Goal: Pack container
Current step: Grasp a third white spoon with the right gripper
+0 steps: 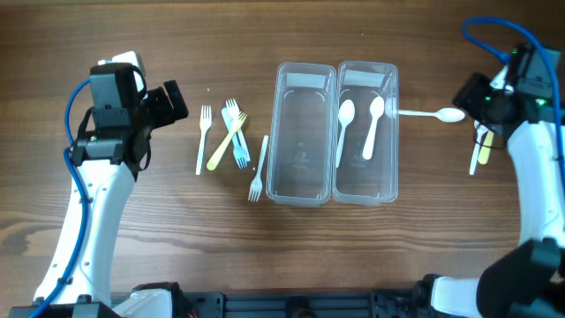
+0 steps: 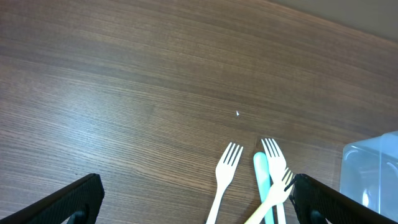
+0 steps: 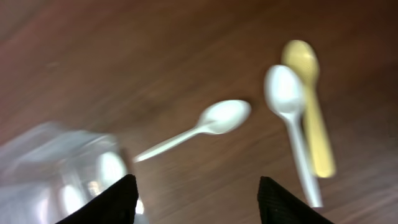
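Observation:
The clear container (image 1: 334,190) lies mid-table as two joined troughs. The left trough (image 1: 302,132) is empty. The right trough holds two white spoons (image 1: 345,119) (image 1: 374,124). Left of it lie several forks: white (image 1: 203,137), yellow (image 1: 226,141), blue (image 1: 237,146) and another white one (image 1: 259,168). A white spoon (image 1: 433,114) rests against the container's right wall; it also shows in the right wrist view (image 3: 205,124). A white spoon (image 3: 292,124) and a yellow spoon (image 3: 310,106) lie at far right. My left gripper (image 2: 196,208) is open above the forks' tines. My right gripper (image 3: 196,202) is open and empty.
The table is dark wood. The container's corner (image 2: 373,168) shows at the right edge of the left wrist view. Blue cables run along both arms.

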Controlling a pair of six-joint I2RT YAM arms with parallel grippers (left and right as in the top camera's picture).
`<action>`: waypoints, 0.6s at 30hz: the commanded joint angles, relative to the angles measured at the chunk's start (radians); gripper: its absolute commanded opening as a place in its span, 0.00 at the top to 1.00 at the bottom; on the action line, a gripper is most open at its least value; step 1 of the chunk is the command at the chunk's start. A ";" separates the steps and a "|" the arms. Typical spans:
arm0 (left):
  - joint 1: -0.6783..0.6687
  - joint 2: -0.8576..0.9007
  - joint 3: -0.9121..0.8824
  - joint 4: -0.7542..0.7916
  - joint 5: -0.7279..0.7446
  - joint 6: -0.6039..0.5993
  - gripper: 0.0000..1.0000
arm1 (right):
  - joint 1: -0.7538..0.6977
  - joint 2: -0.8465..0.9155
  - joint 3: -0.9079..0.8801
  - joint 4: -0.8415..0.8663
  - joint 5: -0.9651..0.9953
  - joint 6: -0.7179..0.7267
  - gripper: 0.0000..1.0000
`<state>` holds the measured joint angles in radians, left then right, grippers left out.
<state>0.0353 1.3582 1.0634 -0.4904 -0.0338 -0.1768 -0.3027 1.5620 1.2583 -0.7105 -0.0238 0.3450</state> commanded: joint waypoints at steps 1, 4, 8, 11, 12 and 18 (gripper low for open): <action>0.007 0.007 0.019 0.003 -0.013 0.016 0.00 | -0.108 0.100 -0.002 -0.004 0.035 -0.088 0.36; 0.007 0.007 0.019 0.003 -0.013 0.016 0.00 | -0.167 0.179 -0.002 -0.005 0.024 -0.153 0.36; 0.007 0.007 0.019 0.003 -0.013 0.016 0.00 | -0.183 0.270 -0.002 0.001 0.013 -0.230 0.38; 0.007 0.007 0.019 0.003 -0.013 0.016 0.00 | -0.183 0.311 -0.002 0.025 0.008 -0.249 0.41; 0.007 0.007 0.019 0.003 -0.013 0.016 0.00 | -0.183 0.321 -0.002 0.040 0.002 -0.248 0.41; 0.007 0.007 0.019 0.003 -0.013 0.016 0.00 | -0.183 0.356 -0.002 0.090 -0.063 -0.265 0.45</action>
<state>0.0353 1.3582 1.0634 -0.4904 -0.0338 -0.1764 -0.4881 1.8854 1.2583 -0.6415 -0.0250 0.1139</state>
